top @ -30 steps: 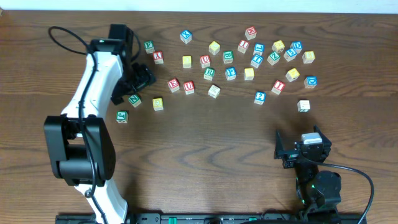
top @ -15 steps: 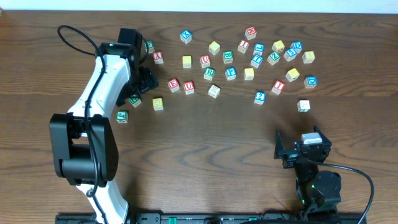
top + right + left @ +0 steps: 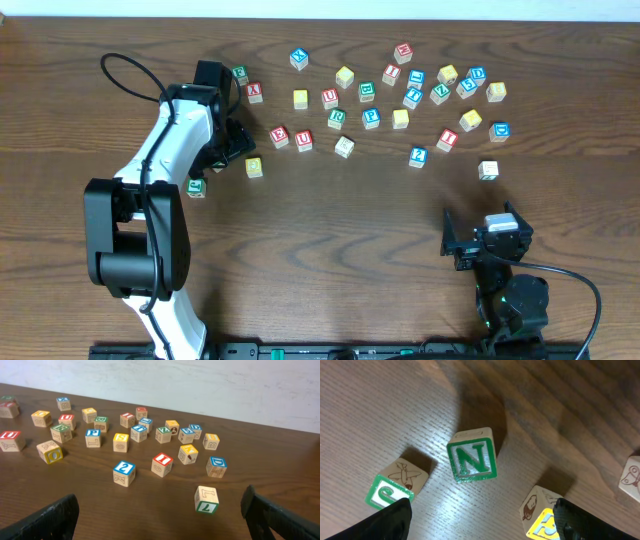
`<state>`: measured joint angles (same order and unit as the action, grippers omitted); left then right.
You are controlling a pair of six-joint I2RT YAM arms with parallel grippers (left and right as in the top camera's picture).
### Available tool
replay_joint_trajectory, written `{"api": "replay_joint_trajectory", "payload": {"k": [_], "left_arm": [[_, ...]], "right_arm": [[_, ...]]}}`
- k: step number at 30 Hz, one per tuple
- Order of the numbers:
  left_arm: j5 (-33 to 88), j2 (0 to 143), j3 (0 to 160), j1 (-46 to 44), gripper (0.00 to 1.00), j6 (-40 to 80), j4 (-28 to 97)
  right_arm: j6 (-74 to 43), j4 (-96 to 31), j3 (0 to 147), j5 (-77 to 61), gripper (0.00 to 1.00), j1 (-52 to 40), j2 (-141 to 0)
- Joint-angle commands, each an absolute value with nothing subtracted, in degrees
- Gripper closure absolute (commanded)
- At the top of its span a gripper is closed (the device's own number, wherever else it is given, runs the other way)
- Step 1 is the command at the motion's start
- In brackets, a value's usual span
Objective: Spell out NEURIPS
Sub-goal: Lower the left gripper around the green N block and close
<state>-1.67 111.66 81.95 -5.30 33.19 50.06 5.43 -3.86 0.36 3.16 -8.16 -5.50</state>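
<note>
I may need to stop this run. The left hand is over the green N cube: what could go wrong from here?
1. The open left hand straddles the N cube, with a green cube near one finger and a yellow cube near the other; coming down, a finger might hit a neighbour.
2. The N cube sits slightly askew to the fingers, so closing could twist it.

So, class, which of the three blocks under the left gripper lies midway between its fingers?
The green N block; the other green block and the yellow block sit off to the sides.
</note>
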Motion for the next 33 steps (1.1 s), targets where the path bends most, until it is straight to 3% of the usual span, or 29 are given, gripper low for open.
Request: {"api": "replay_joint_trajectory", "payload": {"k": [1, 33], "left_arm": [[-2.2, 109.5, 81.2, -5.1, 0.11, 33.2, 49.6], [3.1, 107.6, 76.0, -3.2, 0.14, 27.7, 42.4]], "right_arm": [[5.2, -4.1, 0.3, 3.0, 0.01, -7.9, -5.3], [5.2, -4.1, 0.3, 3.0, 0.01, -7.9, -5.3]]}}
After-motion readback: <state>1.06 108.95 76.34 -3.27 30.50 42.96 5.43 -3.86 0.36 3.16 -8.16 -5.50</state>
